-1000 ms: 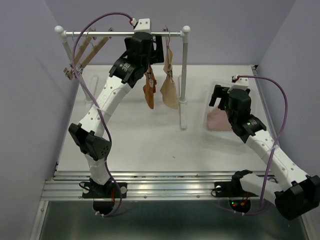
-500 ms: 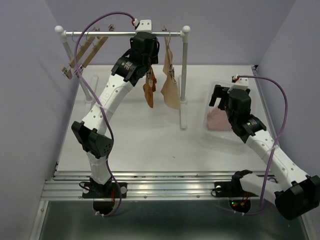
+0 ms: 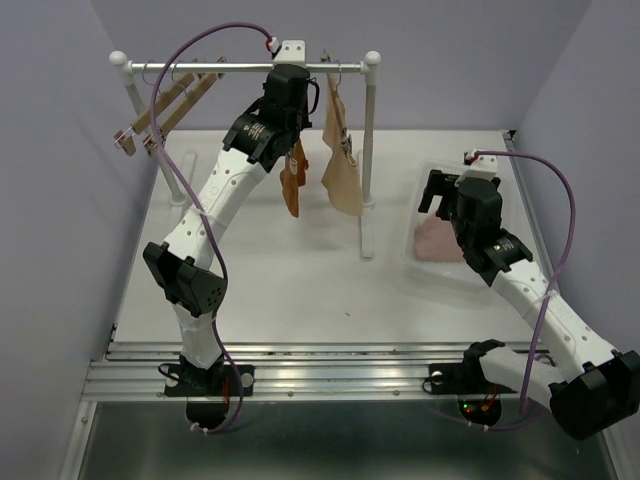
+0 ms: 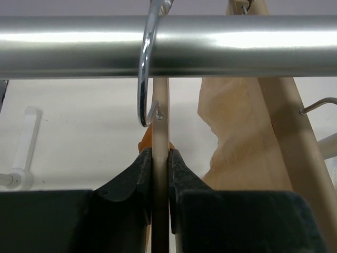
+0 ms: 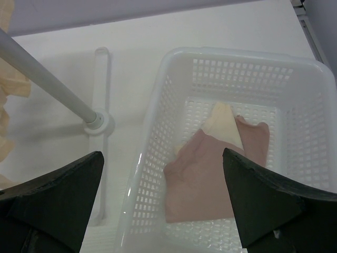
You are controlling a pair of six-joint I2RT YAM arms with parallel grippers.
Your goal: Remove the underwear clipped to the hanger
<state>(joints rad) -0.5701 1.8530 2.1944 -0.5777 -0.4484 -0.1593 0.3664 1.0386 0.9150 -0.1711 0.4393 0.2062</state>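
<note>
Setting: white table [image 3: 300, 290] lying under a steel rail [image 4: 221, 47].
Left gripper [image 4: 160, 174]: fingers clamping the wooden hanger [image 4: 160, 116].
Underwear: rust-brown brief [image 3: 292, 185] and beige brief [image 3: 342, 175] hanging upper centre; pink brief [image 5: 210, 179] lying in the basket [image 5: 158, 121].
Right gripper [image 5: 163, 203]: fingers standing apart.
Technique: steadying the hanger while unclipping looks advisable.

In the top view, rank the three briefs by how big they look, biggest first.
1. Beige brief.
2 and 3. Pink brief and rust brief look alike; each is partly hidden, so I can't rank them. The two hanging briefs are also nearer the camera.
</note>
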